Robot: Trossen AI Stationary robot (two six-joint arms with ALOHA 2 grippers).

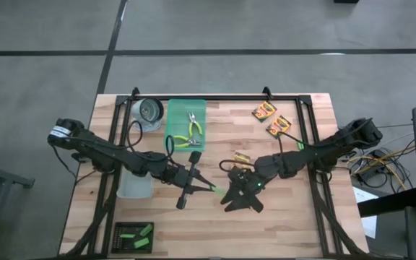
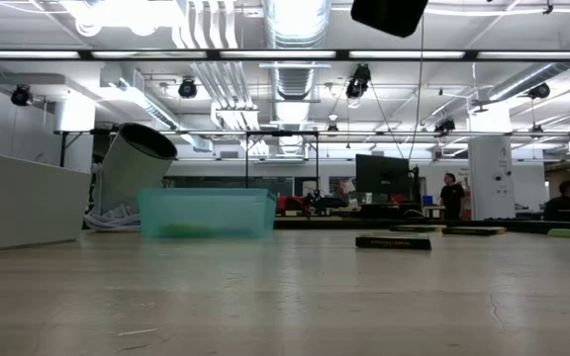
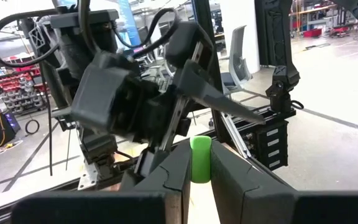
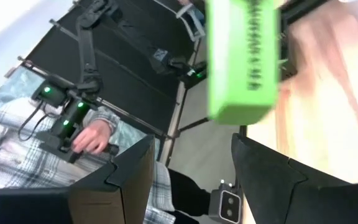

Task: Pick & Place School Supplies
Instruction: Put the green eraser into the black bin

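From above: holding one green block point(image 1: 212, 190) tight in the left fingers point(image 1: 201, 185), over the middle of the desk point(image 1: 295, 217), a bit toward the near edge. Facing it with the right fingers point(image 1: 231, 196) half open, gripping nothing. Counting three crayon boxes: two point(image 1: 263, 110) point(image 1: 279, 126) near the far right corner, one point(image 1: 238, 157) close to the middle. Two pliers point(image 1: 192, 123) point(image 1: 186, 142) in the tray point(image 1: 173, 108) by the far edge. Maybe three more blocks in a black holder point(image 1: 118, 244) at the near left corner; hard to count.

From desk height: the tray point(image 2: 206, 213), a tipped can point(image 2: 132, 163), a pale bin and three flat crayon boxes point(image 2: 392, 240). No fingers here.

From the left wrist: squeezing the block point(image 3: 200, 158) between the left fingers point(image 3: 241, 186), right arm just ahead.

From the right wrist: looking past the open right fingers point(image 4: 129, 174) at the block point(image 4: 241, 62), just beyond the tips, not between them yet. Letting go too early on the left would drop it. Closing off-centre could knock it loose.
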